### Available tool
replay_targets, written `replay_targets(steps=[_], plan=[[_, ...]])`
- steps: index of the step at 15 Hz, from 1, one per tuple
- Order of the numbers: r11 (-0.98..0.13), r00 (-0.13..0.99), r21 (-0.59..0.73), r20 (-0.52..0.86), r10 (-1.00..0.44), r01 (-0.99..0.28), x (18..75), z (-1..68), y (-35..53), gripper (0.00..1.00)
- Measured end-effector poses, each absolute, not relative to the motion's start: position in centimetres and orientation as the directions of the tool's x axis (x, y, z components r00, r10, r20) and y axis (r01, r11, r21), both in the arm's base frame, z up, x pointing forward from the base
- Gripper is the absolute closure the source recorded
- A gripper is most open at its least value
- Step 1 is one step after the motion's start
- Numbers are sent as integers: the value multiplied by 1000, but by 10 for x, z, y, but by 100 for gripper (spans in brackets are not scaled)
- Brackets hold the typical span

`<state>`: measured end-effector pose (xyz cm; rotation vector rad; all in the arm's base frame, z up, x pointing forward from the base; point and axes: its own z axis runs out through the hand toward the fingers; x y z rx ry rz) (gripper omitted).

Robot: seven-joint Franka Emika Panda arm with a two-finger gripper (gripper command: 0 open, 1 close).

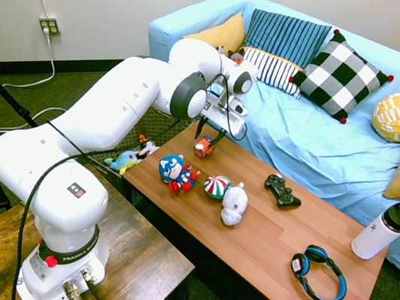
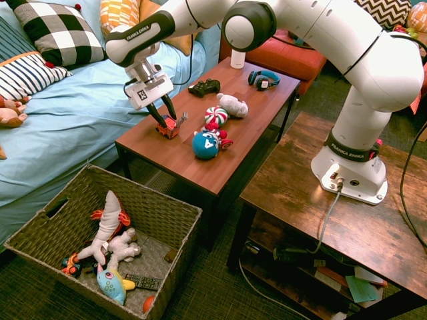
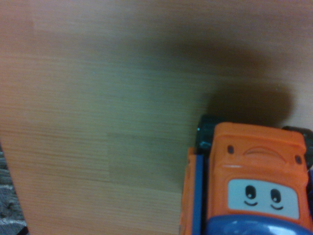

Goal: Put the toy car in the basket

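Orange toy car – one, on table, end effector fingers straddling it, grip unclear, one basket.

Striped ball, black game controller and blue headphones on wooden table

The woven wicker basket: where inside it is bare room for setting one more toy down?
In the large grey-brown woven wicker basket, the floor is bare toward the corner nearest the wooden coffee table. The opposite side is crowded: a white plush doll, a blue plush fish and a black remote lie there.
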<state>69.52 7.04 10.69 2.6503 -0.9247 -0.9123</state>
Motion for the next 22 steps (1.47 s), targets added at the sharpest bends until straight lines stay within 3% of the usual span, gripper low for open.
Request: replay_targets(steps=[8, 11, 16, 20, 21, 22], plan=[[-789, 627, 335, -481, -613, -515, 702, 106, 67, 100], [-794, 683, 287, -404, -608, -536, 712, 152, 92, 100], [-850, 812, 310, -285, -510, -425, 661, 261, 242, 100], [-867, 883, 429, -263, -388, -253, 582, 220, 375, 100], [-864, 885, 451, -276, -375, -226, 578, 202, 387, 0], [-870, 885, 454, -302, -354, -193, 579, 185, 393, 0]])
